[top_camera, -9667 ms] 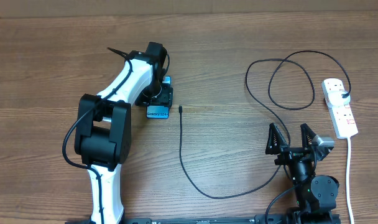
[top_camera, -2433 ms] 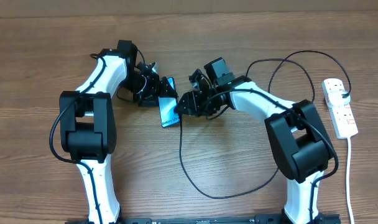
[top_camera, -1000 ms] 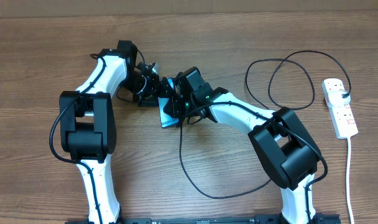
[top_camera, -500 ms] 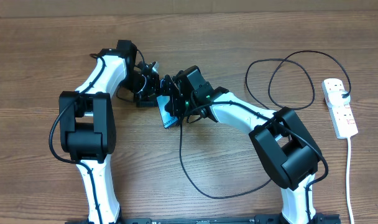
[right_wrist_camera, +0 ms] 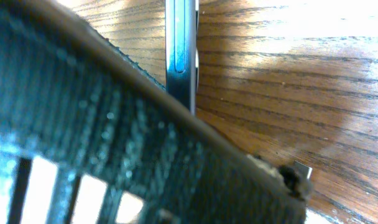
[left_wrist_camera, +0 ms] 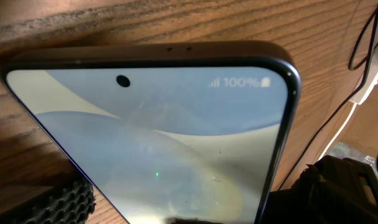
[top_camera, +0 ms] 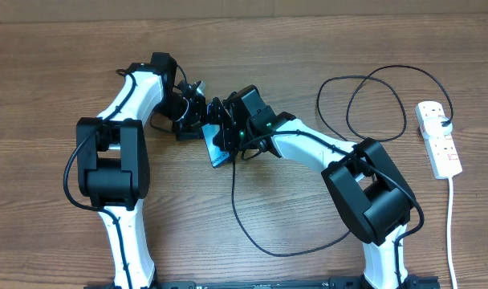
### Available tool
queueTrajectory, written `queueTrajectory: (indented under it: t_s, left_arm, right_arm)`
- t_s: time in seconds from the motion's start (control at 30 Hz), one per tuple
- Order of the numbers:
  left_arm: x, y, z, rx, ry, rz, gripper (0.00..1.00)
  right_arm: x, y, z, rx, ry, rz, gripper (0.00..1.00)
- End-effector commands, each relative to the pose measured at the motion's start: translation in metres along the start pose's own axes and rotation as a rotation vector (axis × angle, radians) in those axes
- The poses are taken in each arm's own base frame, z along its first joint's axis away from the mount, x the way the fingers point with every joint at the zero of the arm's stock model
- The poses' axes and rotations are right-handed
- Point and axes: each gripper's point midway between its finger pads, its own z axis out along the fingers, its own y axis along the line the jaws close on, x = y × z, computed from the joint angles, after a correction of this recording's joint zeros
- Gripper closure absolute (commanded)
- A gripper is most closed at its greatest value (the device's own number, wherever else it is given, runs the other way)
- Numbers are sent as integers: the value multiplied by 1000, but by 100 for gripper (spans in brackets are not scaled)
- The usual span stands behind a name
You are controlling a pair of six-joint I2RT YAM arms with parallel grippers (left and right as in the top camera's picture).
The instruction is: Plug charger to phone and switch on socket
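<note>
The phone (top_camera: 217,147) is propped at a tilt left of the table's middle, its light blue screen lit. It fills the left wrist view (left_wrist_camera: 164,143). My right gripper (top_camera: 226,132) is shut on the phone. Its thin edge (right_wrist_camera: 179,50) runs down behind a ribbed finger pad (right_wrist_camera: 102,124). My left gripper (top_camera: 192,112) stands open at the phone's far end, one pad (left_wrist_camera: 55,202) beside its edge. The charger (top_camera: 242,225) loops along the table to the white socket (top_camera: 439,140) at the right. Its connector tip is hidden under the right gripper.
The charger's cable makes wide loops (top_camera: 372,104) at the back right, and its black plug (top_camera: 445,122) sits in the socket. A white lead (top_camera: 451,225) runs from the socket to the front edge. My right arm (top_camera: 324,148) spans the table's middle.
In the last second my right gripper closed on the phone and my left gripper opened. Both arms stayed nearly still. Before that, the right gripper moved left to the phone.
</note>
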Motion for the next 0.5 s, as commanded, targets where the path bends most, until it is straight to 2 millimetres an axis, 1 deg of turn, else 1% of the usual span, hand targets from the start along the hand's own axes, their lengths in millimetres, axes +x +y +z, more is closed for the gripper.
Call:
queueTrajectory:
  t_s: [0.0,0.47]
  left_arm:
    - [3,3,5,-2,18,-1,0]
    - [3,3,5,-2,19,-1,0]
  right_arm:
    - [7,-3,4,3,22,-17,96]
    - [7,-3,4,5,23,-21,96]
